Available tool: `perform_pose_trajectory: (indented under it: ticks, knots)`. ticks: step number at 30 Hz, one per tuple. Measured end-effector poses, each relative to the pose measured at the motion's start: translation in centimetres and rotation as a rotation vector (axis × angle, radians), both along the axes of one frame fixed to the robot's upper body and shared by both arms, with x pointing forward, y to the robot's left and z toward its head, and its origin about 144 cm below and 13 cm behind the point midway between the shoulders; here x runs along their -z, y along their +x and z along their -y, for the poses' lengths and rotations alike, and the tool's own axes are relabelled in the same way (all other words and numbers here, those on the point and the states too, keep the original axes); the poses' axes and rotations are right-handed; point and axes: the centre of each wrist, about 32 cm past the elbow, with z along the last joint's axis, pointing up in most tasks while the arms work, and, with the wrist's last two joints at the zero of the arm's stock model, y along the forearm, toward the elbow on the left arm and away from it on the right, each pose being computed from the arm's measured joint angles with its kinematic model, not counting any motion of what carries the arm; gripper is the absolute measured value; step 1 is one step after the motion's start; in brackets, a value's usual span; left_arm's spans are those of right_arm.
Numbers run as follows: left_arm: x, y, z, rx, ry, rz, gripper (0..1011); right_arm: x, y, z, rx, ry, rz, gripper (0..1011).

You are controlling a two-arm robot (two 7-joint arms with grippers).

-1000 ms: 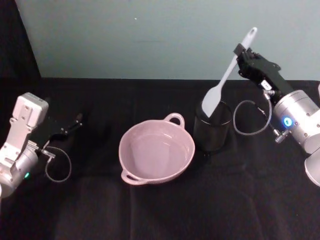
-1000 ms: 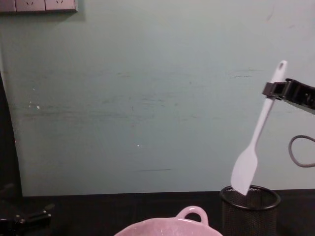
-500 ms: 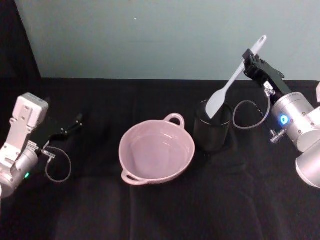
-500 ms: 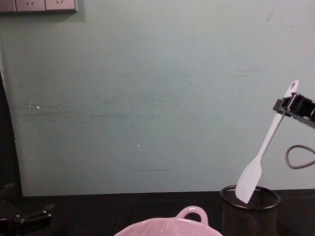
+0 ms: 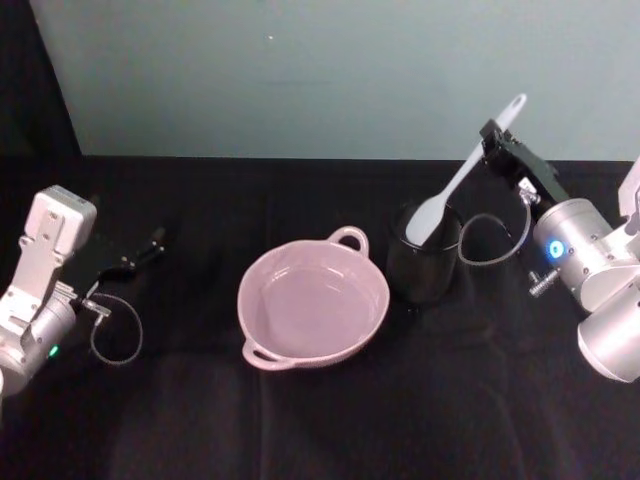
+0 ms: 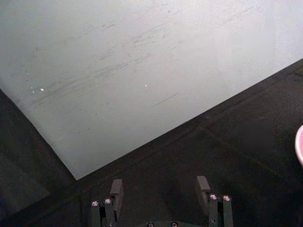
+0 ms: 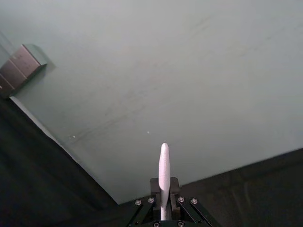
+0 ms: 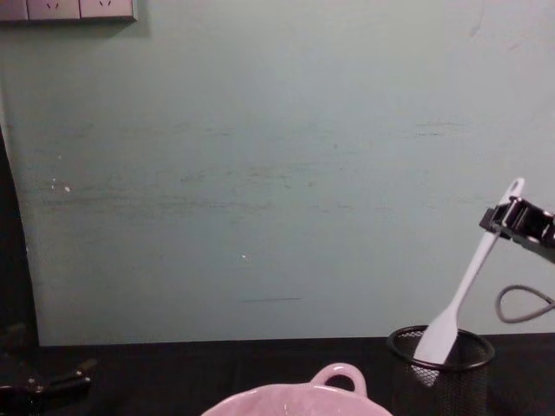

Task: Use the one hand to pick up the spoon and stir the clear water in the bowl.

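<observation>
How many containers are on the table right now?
2. The pink bowl sits at the table's middle, and the black mesh cup stands just to its right, with the spoon held by the right gripper dipping into it.

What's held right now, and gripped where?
The right gripper is shut on the spoon, near the top of its handle; the head sits in the black mesh cup. The left gripper is open and holds nothing.

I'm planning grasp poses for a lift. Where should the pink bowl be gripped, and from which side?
Judging by its shape, the bowl is best pinched at its small loop handle on the far rim, coming from above: it juts clear of the wavy wall. The black mesh cup stands close beside it.
</observation>
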Motion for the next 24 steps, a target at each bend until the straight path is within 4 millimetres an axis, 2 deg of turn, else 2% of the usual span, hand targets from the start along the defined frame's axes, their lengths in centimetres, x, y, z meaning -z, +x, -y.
perform_pose_trajectory:
  ticks: [24]
  knots:
    - [0.0,0.0,0.0,0.0,0.0,0.0,1011,3.1,-0.3,0.7,0.01,0.032,-0.064,110]
